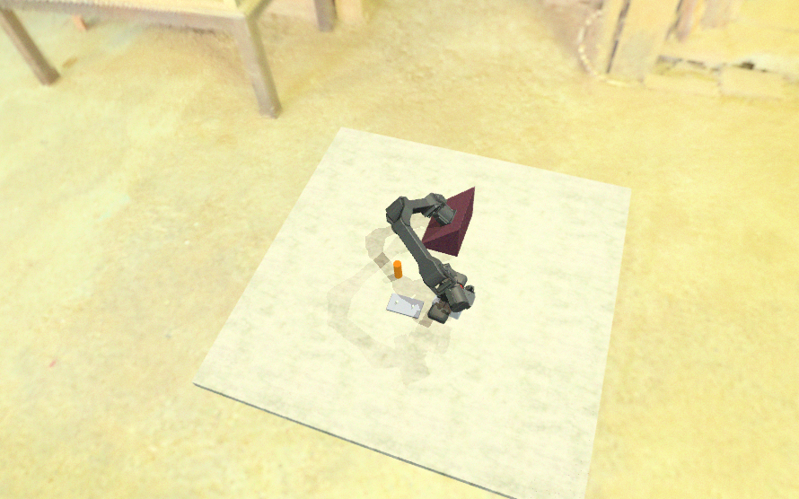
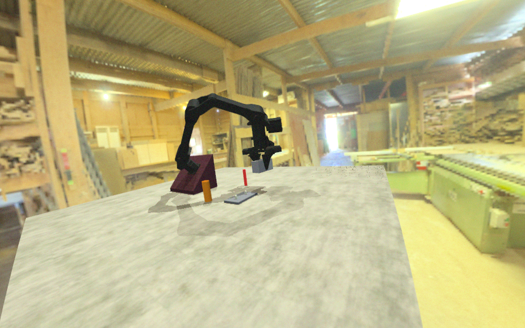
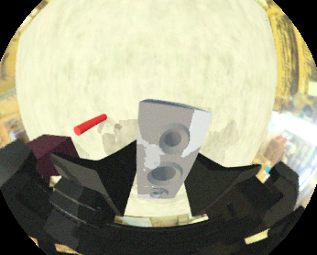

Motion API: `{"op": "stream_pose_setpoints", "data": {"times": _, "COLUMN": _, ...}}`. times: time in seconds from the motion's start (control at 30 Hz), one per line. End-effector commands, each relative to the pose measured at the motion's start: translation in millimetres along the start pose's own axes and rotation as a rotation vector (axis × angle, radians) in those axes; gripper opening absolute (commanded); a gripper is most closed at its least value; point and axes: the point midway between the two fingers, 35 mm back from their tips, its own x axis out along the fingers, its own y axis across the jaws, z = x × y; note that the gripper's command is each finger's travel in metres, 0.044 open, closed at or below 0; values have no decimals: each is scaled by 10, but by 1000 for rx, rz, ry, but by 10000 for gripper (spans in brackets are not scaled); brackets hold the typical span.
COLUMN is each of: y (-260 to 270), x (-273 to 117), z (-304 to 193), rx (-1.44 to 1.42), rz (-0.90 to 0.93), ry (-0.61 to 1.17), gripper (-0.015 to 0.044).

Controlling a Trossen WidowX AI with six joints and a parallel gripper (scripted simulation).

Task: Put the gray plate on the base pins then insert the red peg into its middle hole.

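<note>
- Black parallel-jaw gripper is clenched on the gray rectangular plate with holes, carried in the air above the table, not touching it.
- Flat gray base with two small pins lies on the pale marbled tabletop, lower and nearer the camera than the plate; nothing sits on it, so the first step is not done.
- Thin red peg stands upright on the table just behind the base, untouched.
- Orange upright cylinder and dark maroon wedge block are off to the side, apart from the base; the arm's foot is by the wedge.
- Handling guess: plate looks stiff, blocky and light; smooth faces may slip or swing in the jaws, so a grip across the narrow sides, holes left free, suits it. The peg is thin and tips easily; take it near the top.
- Wrist view: plate hangs between the dark fingers with two round holes showing and a third partly visible at the bottom; it looks slightly tilted. Peg lies to the left of it there. Base not seen in this view.
- Exterior view gives the height gap between plate and base, which the wrist view lacks.
- Top view: gripper hides most of the plate; base just beside it, cylinder further back.
</note>
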Motion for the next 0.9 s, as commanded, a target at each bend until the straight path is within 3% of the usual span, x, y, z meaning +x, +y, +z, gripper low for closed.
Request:
{"op": "stream_pose_setpoints", "data": {"times": 0.0, "y": 2, "x": -153, "z": 16, "rx": 6, "rz": 2, "ry": -6, "gripper": 0}}
{"op": "stream_pose_setpoints", "data": {"times": 0.47, "y": 64, "x": -580, "z": 12, "rx": 8, "rz": 7, "ry": 3, "gripper": 0}}
{"op": "stream_pose_setpoints", "data": {"times": 0.87, "y": -36, "x": -468, "z": -218, "rx": -19, "rz": 7, "ry": -6, "gripper": 0}}
